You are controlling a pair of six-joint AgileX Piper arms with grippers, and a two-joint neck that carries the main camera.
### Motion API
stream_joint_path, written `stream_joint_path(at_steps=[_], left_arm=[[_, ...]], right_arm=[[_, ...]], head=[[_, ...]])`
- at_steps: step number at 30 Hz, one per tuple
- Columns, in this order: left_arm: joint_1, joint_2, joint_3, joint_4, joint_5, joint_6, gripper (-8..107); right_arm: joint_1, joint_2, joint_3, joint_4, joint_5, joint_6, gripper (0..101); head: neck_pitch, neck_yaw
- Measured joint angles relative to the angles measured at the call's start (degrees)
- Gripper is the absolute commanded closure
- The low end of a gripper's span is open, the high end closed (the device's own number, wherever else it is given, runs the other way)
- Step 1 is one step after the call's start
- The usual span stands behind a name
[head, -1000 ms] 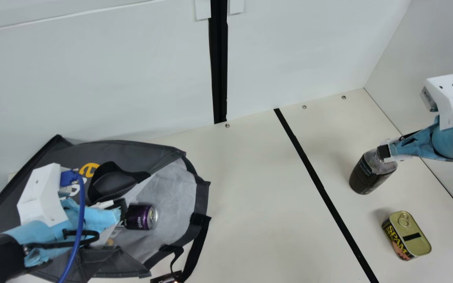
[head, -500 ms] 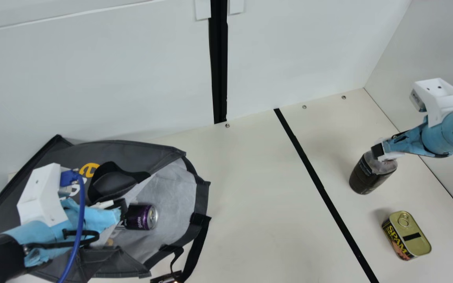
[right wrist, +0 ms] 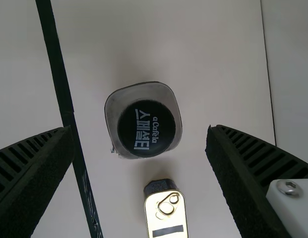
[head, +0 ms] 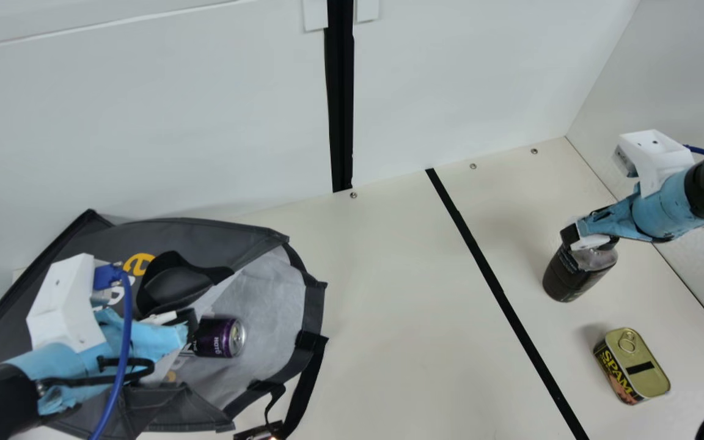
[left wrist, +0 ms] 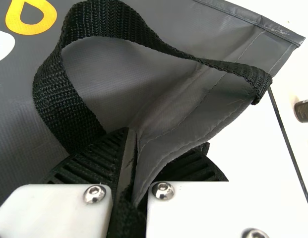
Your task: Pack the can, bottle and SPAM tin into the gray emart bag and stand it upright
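Gray fabric frames the scene as the emart bag (head: 205,235) lies on its side, the purple can (head: 222,337) inside its open mouth. The left gripper (head: 188,321) is clamped on the bag's edge. Beyond a black strip (head: 498,287) on the table, well apart from the bag, stand the dark bottle (head: 575,278) and the SPAM tin (head: 639,366) (its pull ring facing up). The right gripper (head: 571,236), fingers spread wide and holding nothing, is at the bottle, across the strip from the bag.
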Motion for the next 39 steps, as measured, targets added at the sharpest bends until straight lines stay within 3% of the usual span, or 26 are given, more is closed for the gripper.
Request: stream_joint_path(at_steps=[17,31,39], left_arm=[[0.0,0.0,0.0,0.0,0.0,0.0,107],[0.0,0.0,0.0,0.0,0.0,0.0,107],[0.0,0.0,0.0,0.0,0.0,0.0,107]], right_arm=[[0.4,3.69,-0.89,-0.39,-0.38,-0.75,6],[0.28,4.68,-1.25,0.05,-0.43,-1.62,100],[0.1,4.73,-2.5,2.79,1.02,-4.46,101]], head=[[0.0,0.0],[0.0,0.0],[0.0,0.0]])
